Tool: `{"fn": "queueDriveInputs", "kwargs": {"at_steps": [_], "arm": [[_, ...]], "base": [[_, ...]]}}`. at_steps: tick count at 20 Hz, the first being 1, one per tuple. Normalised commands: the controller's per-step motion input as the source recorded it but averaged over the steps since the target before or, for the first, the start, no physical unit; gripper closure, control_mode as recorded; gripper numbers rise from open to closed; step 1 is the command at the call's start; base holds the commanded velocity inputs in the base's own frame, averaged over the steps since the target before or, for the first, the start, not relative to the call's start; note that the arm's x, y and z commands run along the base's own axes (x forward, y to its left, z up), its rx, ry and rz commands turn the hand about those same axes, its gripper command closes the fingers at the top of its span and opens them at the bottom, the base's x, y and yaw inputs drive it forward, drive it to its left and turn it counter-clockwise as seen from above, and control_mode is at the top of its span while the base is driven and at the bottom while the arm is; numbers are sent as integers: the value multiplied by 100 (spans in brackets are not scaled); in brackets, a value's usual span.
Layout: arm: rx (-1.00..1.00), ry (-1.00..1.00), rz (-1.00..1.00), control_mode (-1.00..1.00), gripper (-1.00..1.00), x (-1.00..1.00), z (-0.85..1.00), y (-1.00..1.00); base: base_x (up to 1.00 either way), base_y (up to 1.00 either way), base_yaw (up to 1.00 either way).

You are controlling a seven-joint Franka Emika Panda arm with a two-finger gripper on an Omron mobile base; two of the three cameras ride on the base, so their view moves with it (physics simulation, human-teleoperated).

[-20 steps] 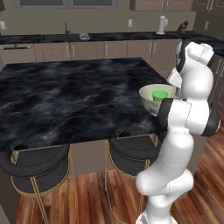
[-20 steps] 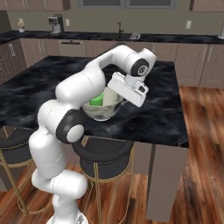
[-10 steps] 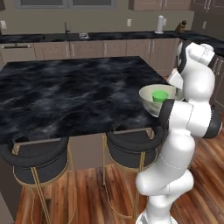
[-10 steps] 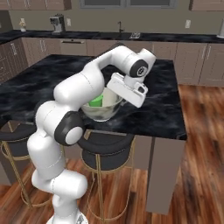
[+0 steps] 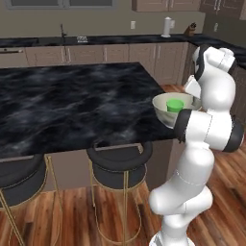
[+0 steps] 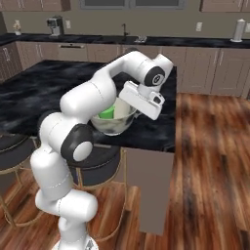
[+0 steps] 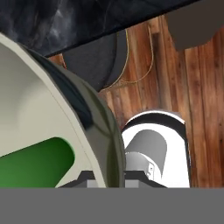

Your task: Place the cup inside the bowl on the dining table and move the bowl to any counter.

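The off-white bowl (image 5: 164,113) hangs in the air at the near right corner of the dining table (image 5: 72,103), with the green cup (image 5: 175,105) standing inside it. My gripper (image 5: 193,99) is shut on the bowl's right rim. From the right base, the bowl (image 6: 113,124) and the cup (image 6: 107,114) sit just left of the gripper (image 6: 128,109). Close up in the hand view, the bowl's rim (image 7: 101,133) runs between the fingers of the gripper (image 7: 107,178), the cup (image 7: 35,164) lies inside, and a stool and wood floor show below.
Two black stools (image 5: 120,158) (image 5: 19,180) stand under the table's near edge. The wall counter (image 5: 96,40) runs along the back with a sink and a white paper towel roll (image 5: 166,27). More counter (image 6: 205,42) lies at the back right, and open wood floor (image 6: 210,161) to the right.
The whole picture has shifted left in both base views, so the base has moved. The bowl with the cup stays gripped in the same place relative to the arm.
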Motion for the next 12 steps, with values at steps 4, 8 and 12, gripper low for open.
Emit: {"fn": "queueDriveInputs", "kwargs": {"at_steps": [4,8,12], "arm": [[0,0,0,100,100,0,0,0],[0,0,0,100,100,0,0,0],[0,0,0,100,100,0,0,0]], "base": [[0,-80,0],[0,-79,0],[0,-76,0]]}}
